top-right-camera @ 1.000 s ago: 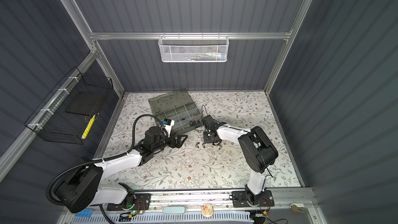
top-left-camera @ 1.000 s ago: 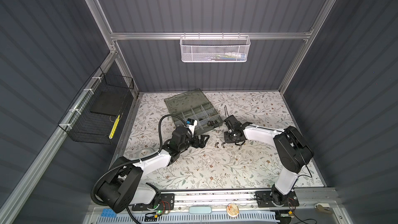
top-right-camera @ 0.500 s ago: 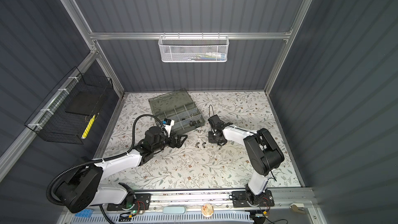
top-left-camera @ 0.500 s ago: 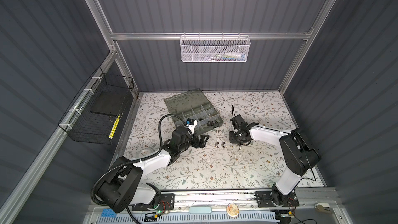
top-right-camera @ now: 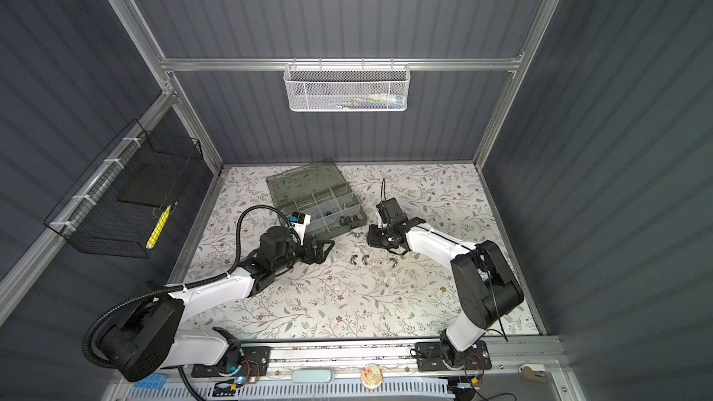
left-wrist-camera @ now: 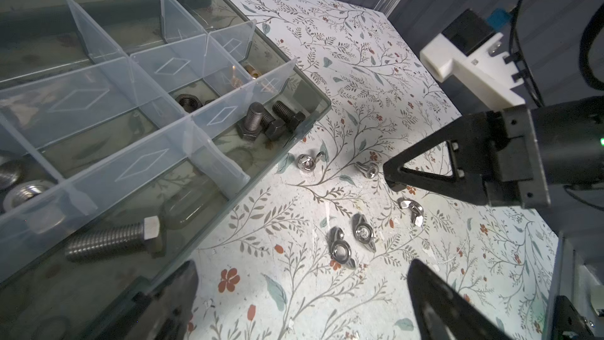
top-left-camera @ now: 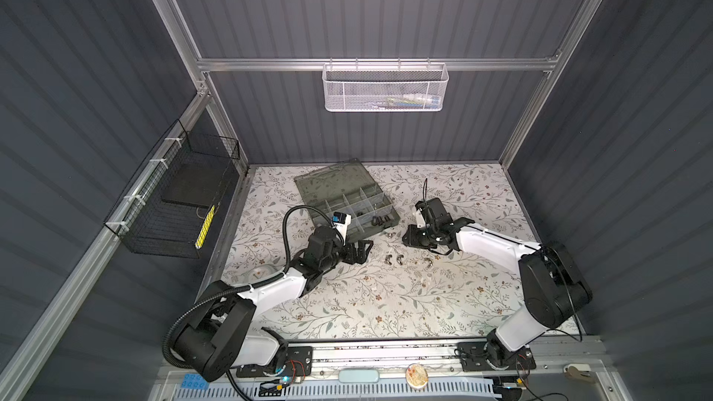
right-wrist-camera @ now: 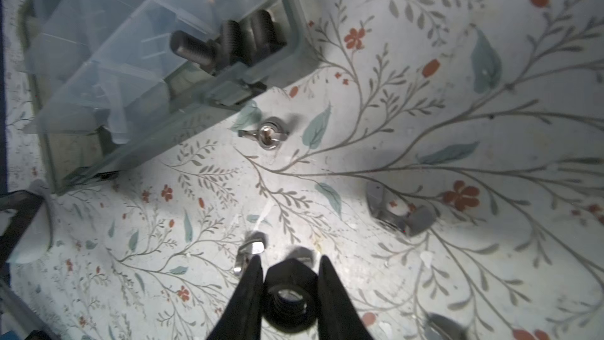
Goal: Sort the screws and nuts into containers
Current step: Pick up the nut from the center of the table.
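With its elbow swung outward, the right gripper [right-wrist-camera: 289, 260] stays clamped on a dark hex nut [right-wrist-camera: 304, 279] near the organizer case [right-wrist-camera: 157, 135], left gripper [left-wrist-camera: 302, 269] unmoved, wide open: pick apparently secure, deposit pending.

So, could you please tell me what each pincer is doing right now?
Left pincer: open, empty.
Right pincer: closed on a dark hex nut.
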Controlling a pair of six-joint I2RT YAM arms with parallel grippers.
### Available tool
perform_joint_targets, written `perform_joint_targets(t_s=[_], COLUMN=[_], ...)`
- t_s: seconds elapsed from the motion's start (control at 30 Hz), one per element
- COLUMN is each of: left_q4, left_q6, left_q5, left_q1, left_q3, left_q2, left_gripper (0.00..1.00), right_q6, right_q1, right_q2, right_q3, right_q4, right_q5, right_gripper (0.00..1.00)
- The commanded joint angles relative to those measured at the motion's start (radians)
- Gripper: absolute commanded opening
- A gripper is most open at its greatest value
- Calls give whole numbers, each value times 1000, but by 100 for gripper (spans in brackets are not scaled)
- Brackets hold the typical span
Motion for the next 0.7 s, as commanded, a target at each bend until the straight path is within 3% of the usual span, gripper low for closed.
perform_joint_targets(t_s=[0.0,0.2,0.47,0.67], left_q4=[28,25,-46,-43], left_q6=[-47,-97,-94,-97], left_q5=[16,0,-135,-146], left_q1=[37,104,118,122], left_q3=[-17,-40,-57,-68], left_q2=[-27,-59,-133,-147], left_gripper=[100,100,100,100], right_q6=[44,91,195,312], right_q1=[-2,-1,-1,-1], right_q2=[-18,30,132,244], right_q3=[39,124,231,320], right_q4=[74,149,283,415], right_q5=[-79,-173,-227,-287], right_gripper=[27,27,27,27])
